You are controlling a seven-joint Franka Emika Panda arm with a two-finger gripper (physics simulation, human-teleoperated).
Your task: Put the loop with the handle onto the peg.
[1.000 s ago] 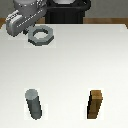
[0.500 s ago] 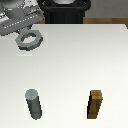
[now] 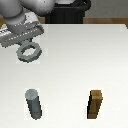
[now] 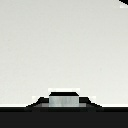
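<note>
Since a second ago the loop with the handle (image 3: 28, 51) has been carried a little toward the exterior view's left and then toward the camera, and now hangs slightly nearer the peg's side of the table (image 3: 75, 65). It sits clear of the table, with the ring lying flat and its hole facing up, which suits a drop over an upright post. The gripper (image 3: 25, 41) holds it by the short handle, jaws closed on that stub, leaving the hole free. The peg (image 3: 34, 104) stands well apart, nearer the camera, almost straight below the loop in the exterior view. A brown wooden block (image 3: 96, 105) stands to the peg's right. The arm reaches in from the far left, wrist low and tilted; the wrist view shows only the grey handle (image 4: 64, 99).
</note>
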